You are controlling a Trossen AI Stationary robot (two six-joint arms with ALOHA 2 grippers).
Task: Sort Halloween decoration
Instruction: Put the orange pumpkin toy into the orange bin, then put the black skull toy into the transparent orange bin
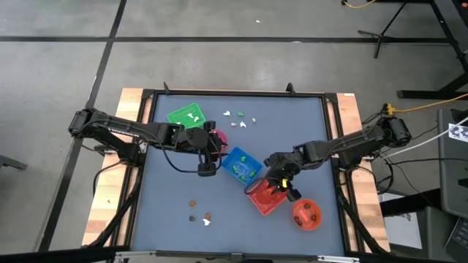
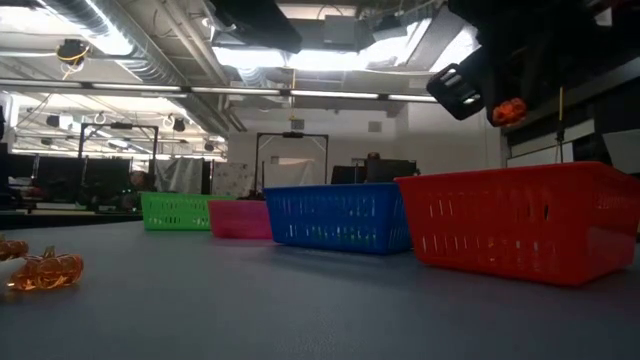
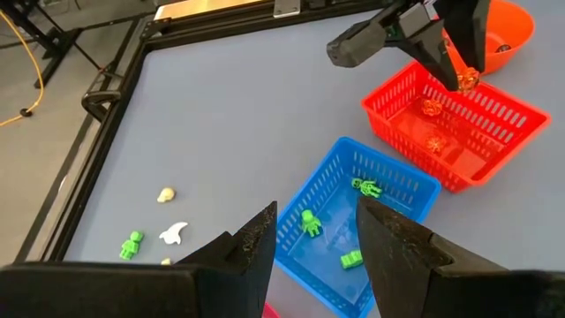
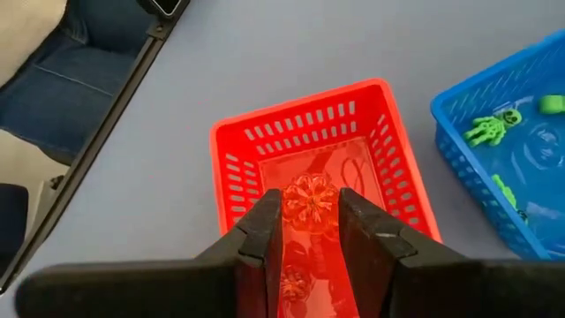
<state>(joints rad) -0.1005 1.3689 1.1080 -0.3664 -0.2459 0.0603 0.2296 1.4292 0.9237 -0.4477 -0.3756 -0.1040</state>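
Note:
My right gripper (image 1: 280,186) hangs over the red tray (image 1: 262,200), shut on a small orange trinket (image 4: 311,201). The trinket also shows in the low view (image 2: 510,108) and in the left wrist view (image 3: 466,79). Other orange trinkets lie on the red tray's floor (image 3: 431,108). My left gripper (image 3: 318,216) is open and empty above the far-left side of the blue tray (image 1: 241,164), which holds green trinkets (image 3: 310,221). Loose white and green trinkets (image 1: 235,117) lie on the table at the far middle. More trinkets (image 1: 199,216) lie near the front edge. My right gripper pinches the orange trinket by its two sides (image 4: 291,201) between its two fingers. The fingers come from above, pointing down. The trinket is lifted clear, above the inside of the red tray (image 4: 300,110).
A green tray (image 1: 186,117) stands at the far left. A pink bowl (image 1: 219,136) sits beside my left arm, and an orange bowl (image 1: 307,213) with trinkets stands at the near right. The table's dark frame (image 1: 146,98) runs round the mat.

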